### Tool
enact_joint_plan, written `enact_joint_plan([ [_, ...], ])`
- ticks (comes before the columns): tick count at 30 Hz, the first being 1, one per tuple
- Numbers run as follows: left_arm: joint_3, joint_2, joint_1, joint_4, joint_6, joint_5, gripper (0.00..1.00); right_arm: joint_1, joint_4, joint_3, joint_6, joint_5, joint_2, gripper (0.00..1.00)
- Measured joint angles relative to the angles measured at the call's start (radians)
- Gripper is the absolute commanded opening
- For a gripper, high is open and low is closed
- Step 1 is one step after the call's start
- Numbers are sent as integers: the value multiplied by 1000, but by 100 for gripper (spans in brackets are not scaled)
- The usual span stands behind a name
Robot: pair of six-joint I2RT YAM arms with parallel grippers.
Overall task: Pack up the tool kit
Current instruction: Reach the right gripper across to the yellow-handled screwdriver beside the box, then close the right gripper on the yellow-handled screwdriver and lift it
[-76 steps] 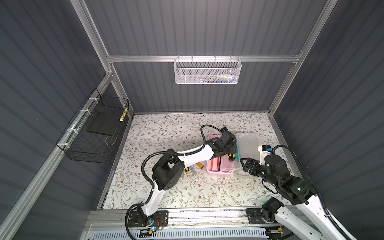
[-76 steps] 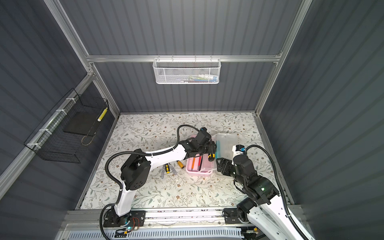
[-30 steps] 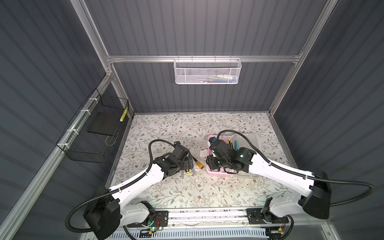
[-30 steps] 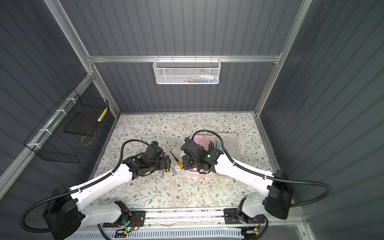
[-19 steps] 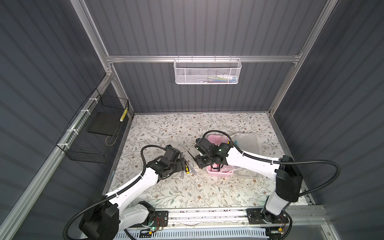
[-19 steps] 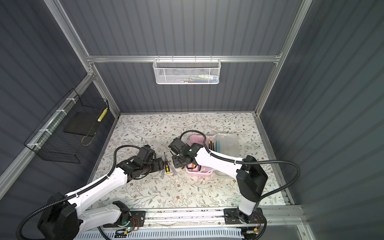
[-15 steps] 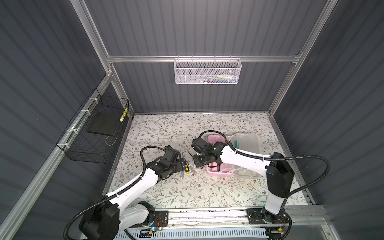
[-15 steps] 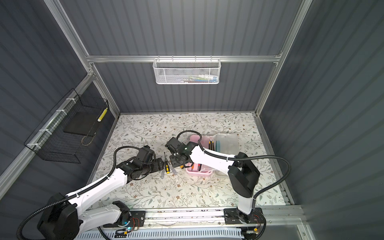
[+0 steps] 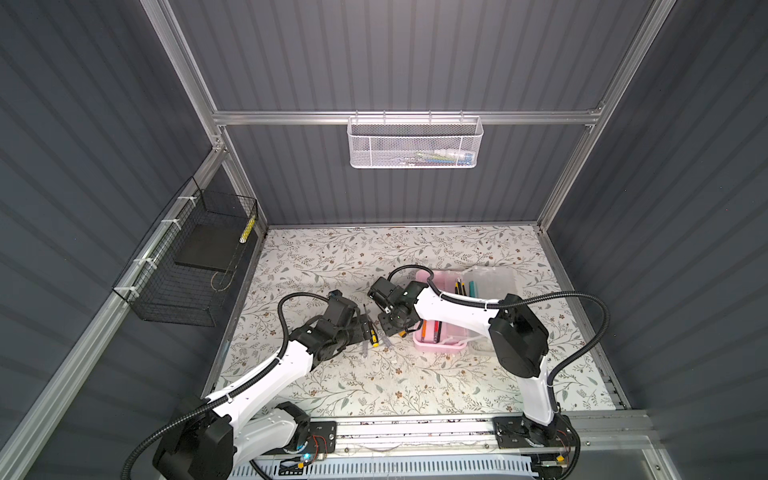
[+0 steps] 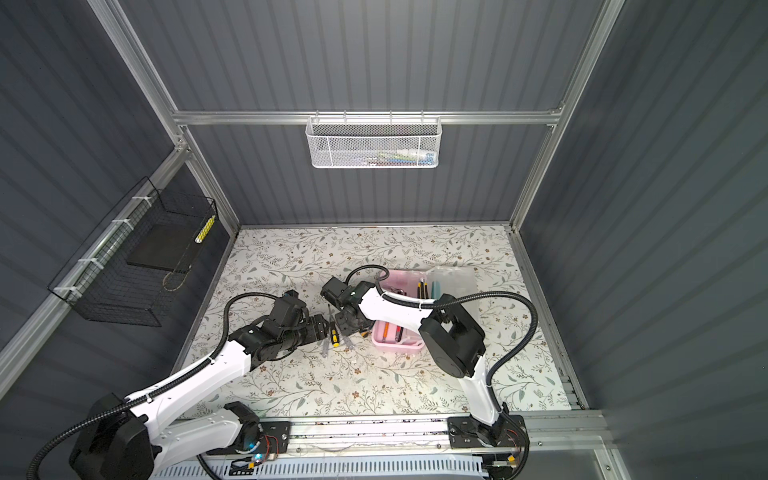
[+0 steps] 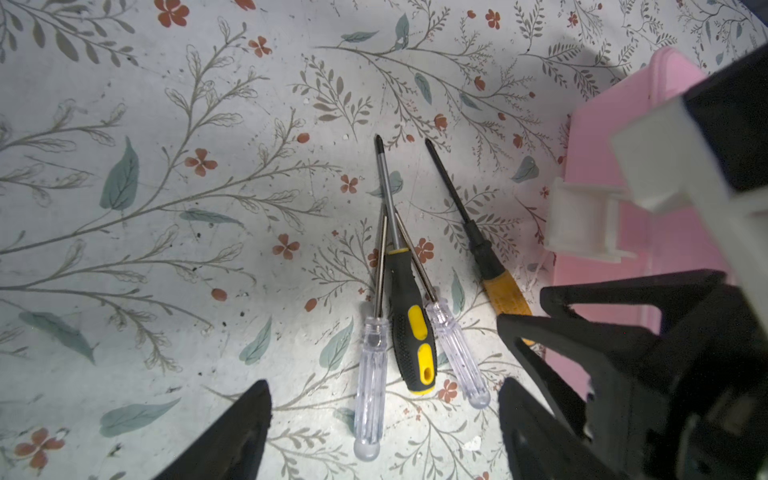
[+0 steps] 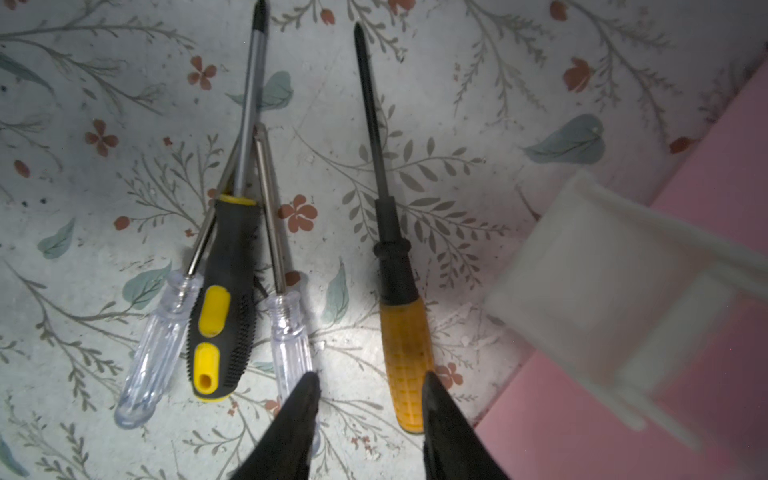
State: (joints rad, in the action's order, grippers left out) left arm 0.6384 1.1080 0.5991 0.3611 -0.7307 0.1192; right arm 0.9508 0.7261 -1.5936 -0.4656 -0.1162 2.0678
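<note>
Tool kit case [image 9: 437, 348]: pink, clear lid [image 9: 492, 277] swung open, on the bench [image 9: 332, 257] right of centre, a few tools already inside. Four screwdrivers lie loose on the bench just beside the case. The orange-handled screwdriver [image 12: 406, 361] lies apart, nearest the case. The black-and-yellow screwdriver [image 12: 224, 307] is bunched with two clear-handled screwdrivers [image 12: 160, 340], their shafts meeting against its shaft. Right gripper [image 12: 369, 384]: partly spread, empty, low over the butt end of the orange handle. Left gripper [image 11: 384, 392]: spread wide, empty, straddling the bunch of three. Risks, as judged:
- One: the right gripper looks off-centre. One fingertip sits over the edge of the orange handle and the other over the end of the nearer clear handle. Coming down like this it could land on top of a handle, skid it away, or pinch two at once.
- Two: both grippers crowd the same patch, close together in both top views. A close or lift by either could knock the other.
- Three: the left gripper closing on the bunch may drag all three, with the crossed shafts levering one loose.
- Four: the white latch [image 12: 602, 270] stands near the orange handle. A swing toward the case could snag it and shove the case.
</note>
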Motion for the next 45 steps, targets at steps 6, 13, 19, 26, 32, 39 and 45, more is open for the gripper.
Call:
enact_joint_plan([
  [6, -6, -6, 0, -3, 0, 0, 86, -11, 15, -37, -2, -7, 51, 42],
  [13, -8, -6, 0, -11, 0, -1, 86, -19, 26, -49, -13, -5, 96, 39],
  [19, -13, -6, 0, -18, 1, -1, 86, -20, 26, -49, -25, 14, 105, 35],
  [26, -23, -14, 0, -18, 0, -1, 86, -20, 20, -38, -35, 22, 104, 26],
  [32, -23, -15, 0, -18, 1, -1, 86, -20, -6, -9, -50, 31, 85, 0],
  [39, -21, -55, 0, 13, 2, 13, 87, -18, -11, 49, -50, 53, -27, 0],
  [45, 19, -113, 0, 56, 6, 39, 87, -16, -11, 69, -49, 35, -254, 0],
])
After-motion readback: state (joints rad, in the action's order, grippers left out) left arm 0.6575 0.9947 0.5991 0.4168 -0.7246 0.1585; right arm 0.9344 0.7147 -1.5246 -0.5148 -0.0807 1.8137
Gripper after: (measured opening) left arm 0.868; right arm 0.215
